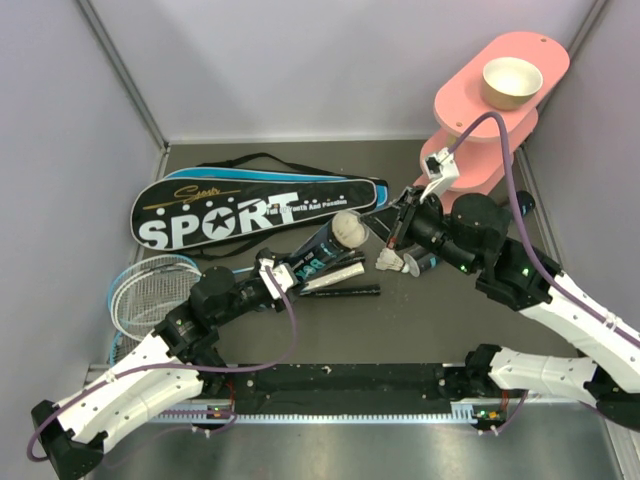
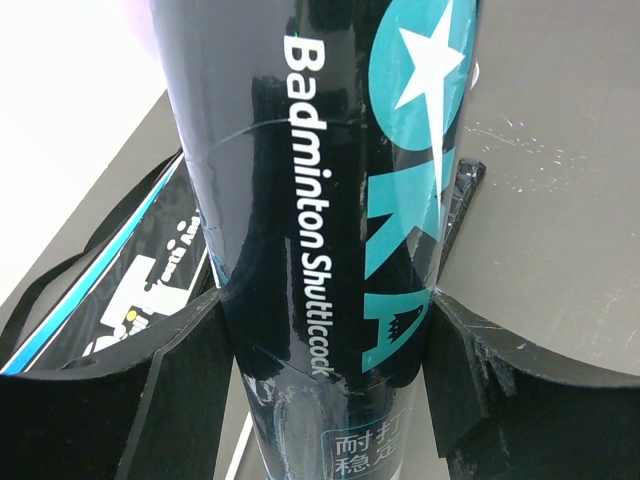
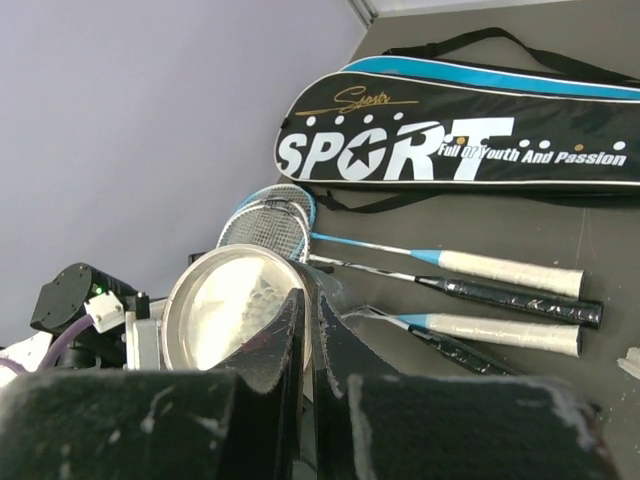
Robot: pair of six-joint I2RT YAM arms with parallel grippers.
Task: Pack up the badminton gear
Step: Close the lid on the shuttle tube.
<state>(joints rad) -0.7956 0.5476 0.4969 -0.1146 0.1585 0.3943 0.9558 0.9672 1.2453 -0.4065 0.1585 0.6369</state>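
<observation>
Left gripper is clamping the black tube between widely spread fingers, with the tube running straight out ahead. Right gripper is sitting pinched shut just beside that tube's open end, possibly nipping a feather; can't tell. Rackets and SPORT bag are lying ahead of it on the counter.

Right gripper pinched closed beside the open tube mouth, shuttlecock inside. Rackets lie below the SPORT bag.
</observation>
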